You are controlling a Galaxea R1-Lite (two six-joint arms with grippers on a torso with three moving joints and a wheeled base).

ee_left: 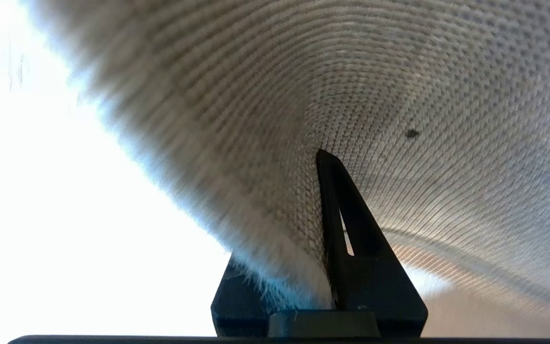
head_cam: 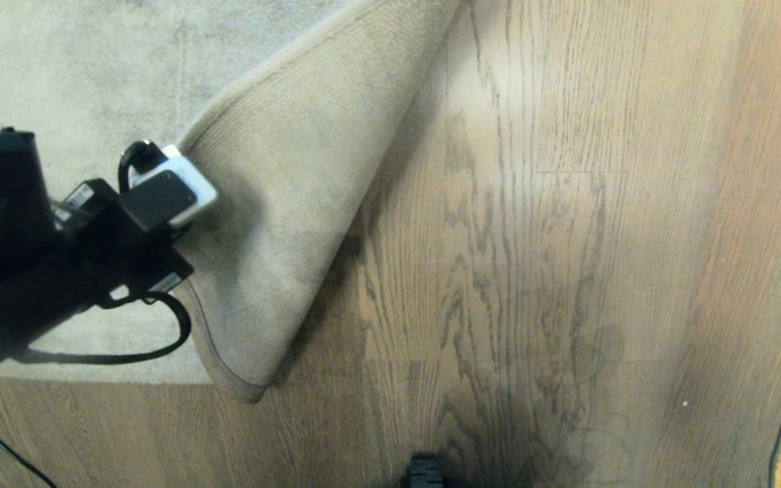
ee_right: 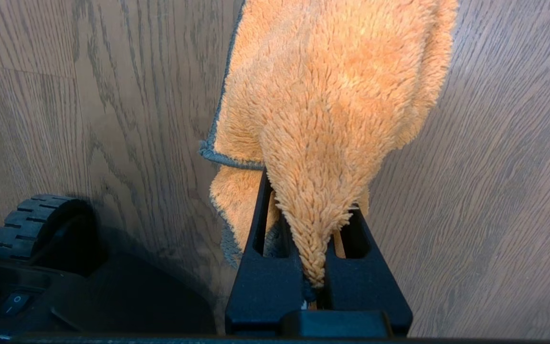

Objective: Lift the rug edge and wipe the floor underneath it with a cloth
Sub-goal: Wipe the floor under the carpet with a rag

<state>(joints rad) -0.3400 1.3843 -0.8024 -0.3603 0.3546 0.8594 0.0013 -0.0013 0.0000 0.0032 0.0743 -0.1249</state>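
- Head view: my left gripper (head_cam: pixel 184 203) pinches the pale grey rug edge (head_cam: pixel 282 224), folding its finely woven beige backing upward over brown wood-grain plank floor (head_cam: pixel 567 237).
- Left wrist view: black fingers (ee_left: pixel 346 239) clamp woven backing and fuzzy pile.
- Right wrist view: my right gripper (ee_right: pixel 315 267) is clamped on the fuzzy orange cloth (ee_right: pixel 332 105) with a dark grey edge, above the floor.

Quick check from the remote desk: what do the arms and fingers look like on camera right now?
The left arm is black, with a white-and-dark box on its wrist, small white labels and a looping black cable. The left gripper's fingers are black, tapered wedges with a slot. The right gripper's fingers are matching black slotted wedges.
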